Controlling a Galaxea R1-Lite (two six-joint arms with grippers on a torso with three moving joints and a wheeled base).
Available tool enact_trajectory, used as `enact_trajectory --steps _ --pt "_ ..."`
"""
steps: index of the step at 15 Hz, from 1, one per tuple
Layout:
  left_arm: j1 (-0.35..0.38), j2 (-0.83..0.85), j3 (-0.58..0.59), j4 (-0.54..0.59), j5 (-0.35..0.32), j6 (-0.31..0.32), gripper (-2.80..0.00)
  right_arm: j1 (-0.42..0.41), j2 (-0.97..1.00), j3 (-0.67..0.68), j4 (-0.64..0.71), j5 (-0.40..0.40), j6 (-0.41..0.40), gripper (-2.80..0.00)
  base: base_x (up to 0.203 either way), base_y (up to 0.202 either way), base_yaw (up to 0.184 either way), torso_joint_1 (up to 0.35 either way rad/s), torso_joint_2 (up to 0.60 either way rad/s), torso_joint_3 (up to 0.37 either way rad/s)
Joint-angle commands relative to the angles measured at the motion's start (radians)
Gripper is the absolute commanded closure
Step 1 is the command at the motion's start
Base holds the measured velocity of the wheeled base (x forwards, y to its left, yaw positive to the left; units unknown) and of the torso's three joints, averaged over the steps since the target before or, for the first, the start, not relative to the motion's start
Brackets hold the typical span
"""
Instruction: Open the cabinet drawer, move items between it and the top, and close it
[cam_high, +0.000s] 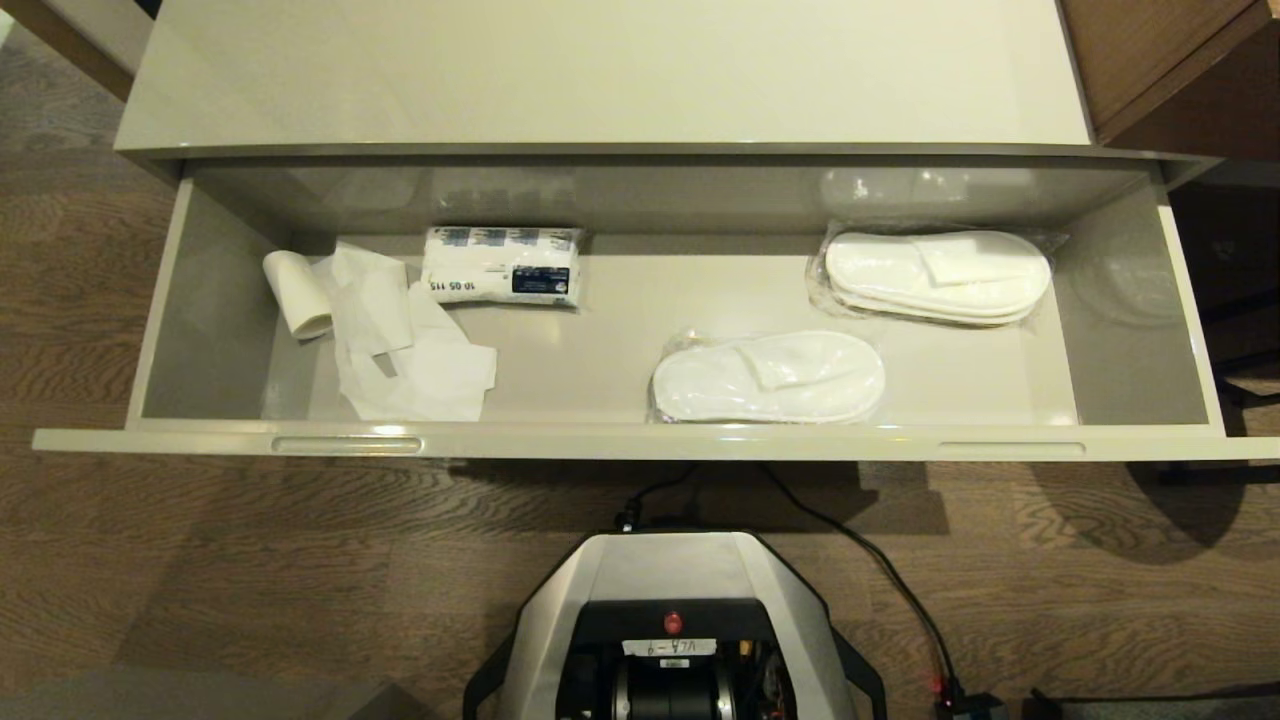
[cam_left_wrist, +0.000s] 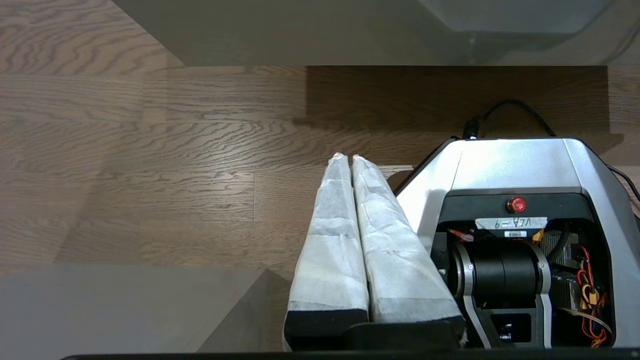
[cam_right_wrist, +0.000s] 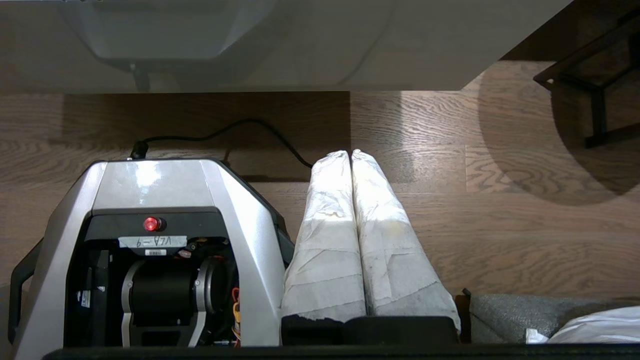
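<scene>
The cabinet drawer (cam_high: 640, 440) stands pulled open below the glossy cream top (cam_high: 600, 70), which is bare. Inside lie a white paper roll (cam_high: 297, 292) with a loose tail (cam_high: 405, 350) at the left, a white wrapped packet with blue print (cam_high: 502, 266), and two wrapped slipper pairs: one near the front (cam_high: 768, 377), one at the back right (cam_high: 938, 275). Neither arm shows in the head view. My left gripper (cam_left_wrist: 347, 159) hangs shut over the wood floor beside the base, holding nothing. My right gripper (cam_right_wrist: 350, 154) hangs shut on the base's other side, also empty.
My silver base (cam_high: 670, 600) stands just before the drawer front, with a black cable (cam_high: 880, 570) running off to the right. Brown wooden furniture (cam_high: 1170, 60) borders the cabinet at the right. A dark metal frame (cam_right_wrist: 595, 90) stands on the floor at the right.
</scene>
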Motion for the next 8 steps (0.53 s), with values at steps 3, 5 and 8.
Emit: enact_trajectory --steps 3,5,8 --pt "0.000 0.002 0.000 0.000 0.000 0.000 0.00 0.001 0.001 0.002 0.000 0.000 -0.001 0.00 0.000 0.000 0.000 0.000 0.00 0.000" --pt "0.000 0.002 0.000 0.000 0.000 0.000 0.00 0.001 0.001 0.002 0.000 0.000 -0.001 0.00 0.000 0.000 0.000 0.000 0.00 0.000" --pt "0.000 0.002 0.000 0.000 0.000 0.000 0.00 0.001 0.001 0.002 0.000 0.000 -0.001 0.00 0.000 0.000 0.000 0.000 0.00 0.000"
